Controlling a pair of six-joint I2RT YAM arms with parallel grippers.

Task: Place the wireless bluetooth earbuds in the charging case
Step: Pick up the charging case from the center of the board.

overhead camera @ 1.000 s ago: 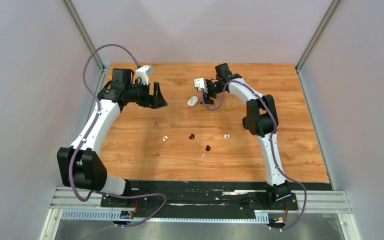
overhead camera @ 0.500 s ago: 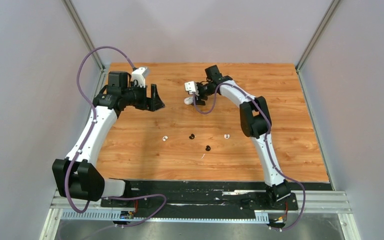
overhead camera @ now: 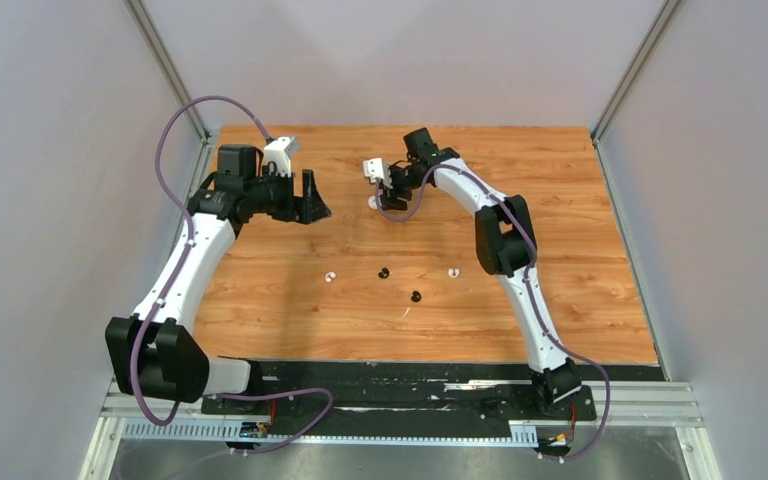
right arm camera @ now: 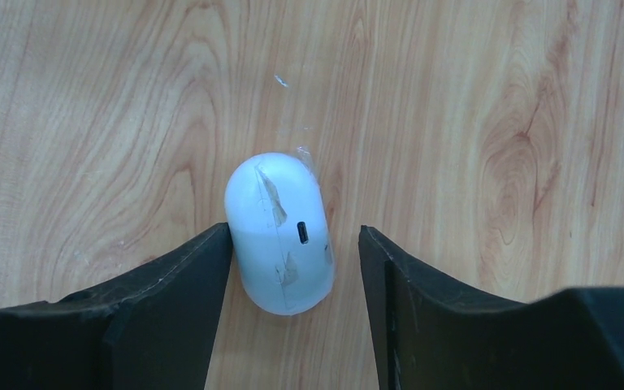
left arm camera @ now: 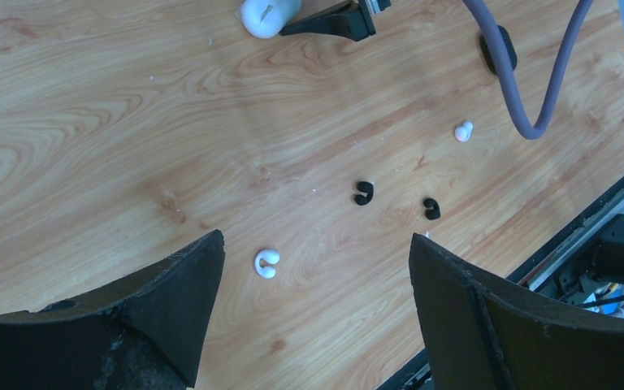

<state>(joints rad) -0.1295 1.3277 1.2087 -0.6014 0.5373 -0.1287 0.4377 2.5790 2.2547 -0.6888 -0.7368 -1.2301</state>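
A white oval charging case (right arm camera: 280,231) lies closed on the wooden table (overhead camera: 560,230), its port facing up. My right gripper (right arm camera: 294,237) is open and low over it, with a jaw on each side. The left jaw touches the case and the right jaw stands clear. The case also shows in the top view (overhead camera: 373,201) and the left wrist view (left arm camera: 266,16). Two white earbuds (overhead camera: 331,276) (overhead camera: 453,272) and two black earbuds (overhead camera: 383,272) (overhead camera: 415,296) lie loose mid-table. My left gripper (overhead camera: 312,205) is open and empty, held above the table's left part.
A small pale speck (overhead camera: 406,312) lies near the front black earbud. Grey walls enclose the table on three sides. The black mounting rail (overhead camera: 400,375) runs along the near edge.
My right gripper has moved left and down until its jaws straddle the white case, which shifted slightly left. My left gripper drew back a little to the left.
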